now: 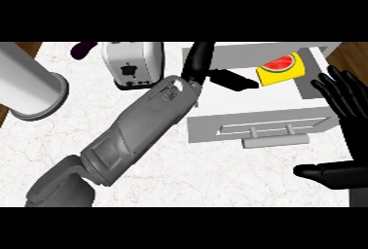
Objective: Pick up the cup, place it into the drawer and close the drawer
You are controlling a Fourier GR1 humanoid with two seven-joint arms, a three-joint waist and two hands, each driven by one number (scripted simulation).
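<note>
Drawer (215, 99) open | yellow cup (280, 70) inside | toaster (133, 63) left | left hand (215, 73) over it

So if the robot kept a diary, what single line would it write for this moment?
drawer: open | yellow watermelon cup: inside drawer | left hand: over drawer, fingers open beside cup | right hand: open, resting at right edge

**Surface Materials and Finishes**

Counter (179, 170): white marble-look stone with faint veining, smooth. Toaster (131, 63): glossy white casing with bright metallic sheen, black slot and lever. Cylinder (28, 85): smooth white, grey rim. Drawer (262, 127): matt white panels, smooth grey metal-look handle. Left forearm (137, 131): matt grey plastic shell. Right hand (348, 97): glossy black plastic. Floor strips at the edges: brown wood.
</note>
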